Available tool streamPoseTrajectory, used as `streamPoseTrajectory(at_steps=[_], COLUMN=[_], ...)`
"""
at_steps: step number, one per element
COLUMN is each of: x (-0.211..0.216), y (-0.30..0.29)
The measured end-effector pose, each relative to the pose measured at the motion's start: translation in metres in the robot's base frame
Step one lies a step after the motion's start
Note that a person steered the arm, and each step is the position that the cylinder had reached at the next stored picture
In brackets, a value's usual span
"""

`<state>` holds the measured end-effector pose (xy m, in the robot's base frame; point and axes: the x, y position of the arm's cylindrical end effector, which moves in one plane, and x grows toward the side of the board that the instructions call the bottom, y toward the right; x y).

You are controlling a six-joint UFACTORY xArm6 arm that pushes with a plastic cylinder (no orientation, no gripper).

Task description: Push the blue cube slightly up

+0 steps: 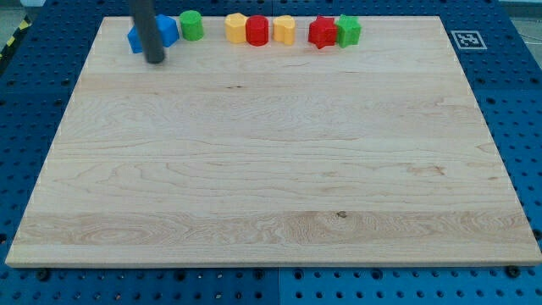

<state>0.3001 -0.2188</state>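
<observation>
Handling is being judged first: the blue cube (pixel 167 30) is being taken for a small, light, rigid block, likely to slide readily on smooth wood and to twist if it is being met off-centre; no hold is possible, since the arm is ending in a bare rod with nothing to spread or pinch, so the face toward the view's bottom is being judged the place for contact. My tip (pixel 156 60) is being seen just below and slightly left of the blue cube, seemingly touching or nearly so; part of the block is being hidden behind the rod. The blue cube is sitting near the top-left corner of the wooden board (pixel 271 169), close to its top edge, so little room is being left for travel; its colour is showing saturated, its edges faceted. Right of it, just beside, a green cylinder (pixel 192 25) is standing; further right, other coloured blocks are lying along the same edge.
</observation>
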Motion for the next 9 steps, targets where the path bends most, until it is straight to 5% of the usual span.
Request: streamPoseTrajectory(at_steps=[2,4,8,9], x=[-0.008,-0.04,-0.059,-0.059], y=[-0.086,-0.081,0.017,-0.003])
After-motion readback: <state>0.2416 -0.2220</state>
